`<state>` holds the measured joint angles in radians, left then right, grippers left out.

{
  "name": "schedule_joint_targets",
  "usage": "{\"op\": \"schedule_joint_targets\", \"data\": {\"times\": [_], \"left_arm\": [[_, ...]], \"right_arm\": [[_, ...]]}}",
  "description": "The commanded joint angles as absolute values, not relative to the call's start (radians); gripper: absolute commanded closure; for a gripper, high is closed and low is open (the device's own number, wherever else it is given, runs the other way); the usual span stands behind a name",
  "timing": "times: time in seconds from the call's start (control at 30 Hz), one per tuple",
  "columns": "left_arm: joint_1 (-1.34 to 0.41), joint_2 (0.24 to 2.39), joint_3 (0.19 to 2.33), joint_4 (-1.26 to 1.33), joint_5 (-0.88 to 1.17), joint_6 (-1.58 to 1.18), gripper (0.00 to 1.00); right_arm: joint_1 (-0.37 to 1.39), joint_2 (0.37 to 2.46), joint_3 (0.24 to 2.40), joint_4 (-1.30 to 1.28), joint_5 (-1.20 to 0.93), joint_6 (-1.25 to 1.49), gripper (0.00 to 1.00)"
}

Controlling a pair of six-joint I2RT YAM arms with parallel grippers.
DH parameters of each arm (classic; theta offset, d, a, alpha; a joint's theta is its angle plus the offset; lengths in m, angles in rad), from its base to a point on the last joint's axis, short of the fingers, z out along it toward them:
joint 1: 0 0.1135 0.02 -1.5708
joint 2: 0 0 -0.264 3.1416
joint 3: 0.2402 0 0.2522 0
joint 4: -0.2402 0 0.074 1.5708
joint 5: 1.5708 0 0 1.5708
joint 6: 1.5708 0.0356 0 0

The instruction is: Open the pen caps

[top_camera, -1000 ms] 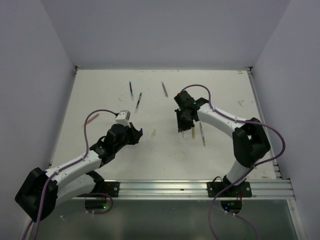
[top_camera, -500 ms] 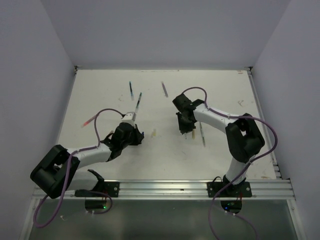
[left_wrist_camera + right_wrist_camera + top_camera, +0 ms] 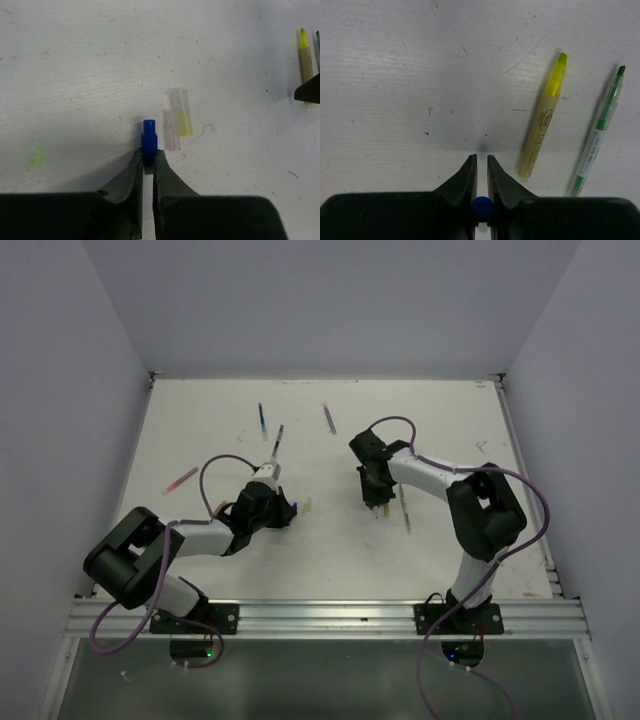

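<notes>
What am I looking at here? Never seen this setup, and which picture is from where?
Two robot arms bolted to a white table. The wide picture looks down from above and behind them; the other two come from a camera on each wrist. The left gripper pinches a blue cap; a pink cap and a yellow cap lie side by side next to it. The right gripper grips what looks like a blue pen, seen end-on. Near it lie an uncapped yellow highlighter and green pen.

Ink-flecked white table (image 3: 75, 75) — blue cap (image 3: 148, 141), clear pale-yellow cap (image 3: 181, 111), clear pinkish cap (image 3: 171, 131), yellow pen (image 3: 543, 117), green pen (image 3: 599, 135), blue pen (image 3: 482, 207)
</notes>
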<state>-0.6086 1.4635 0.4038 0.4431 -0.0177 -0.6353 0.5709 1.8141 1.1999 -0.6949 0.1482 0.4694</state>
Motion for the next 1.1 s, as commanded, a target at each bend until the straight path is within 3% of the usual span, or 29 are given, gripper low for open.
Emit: {"op": "schedule_joint_targets", "data": {"times": [0.0,0.1,0.33,0.57,0.7,0.9,1.07], "left_arm": [[-0.598,1.488,0.437,0.518,-0.006,-0.640,0.93],[-0.594,1.486,0.430,0.511,-0.012,-0.644,0.89],[-0.580,1.447,0.399,0.489,-0.028,-0.655,0.63],[-0.578,1.413,0.390,0.479,-0.012,-0.653,0.51],[-0.578,1.356,0.405,0.439,-0.020,-0.644,0.42],[-0.578,1.295,0.503,0.335,-0.060,-0.618,0.34],[-0.578,1.247,0.564,0.275,-0.069,-0.615,0.29]], "right_arm": [[0.568,1.822,1.193,-0.655,0.167,0.454,0.93],[0.568,1.827,1.187,-0.643,0.158,0.454,0.85],[0.568,1.853,1.184,-0.621,0.155,0.449,0.78],[0.568,1.859,1.155,-0.598,0.166,0.449,0.75],[0.568,1.830,1.138,-0.580,0.184,0.440,0.52],[0.569,1.753,1.150,-0.568,0.216,0.387,0.40],[0.569,1.804,1.300,-0.563,0.224,0.322,0.33]]}}
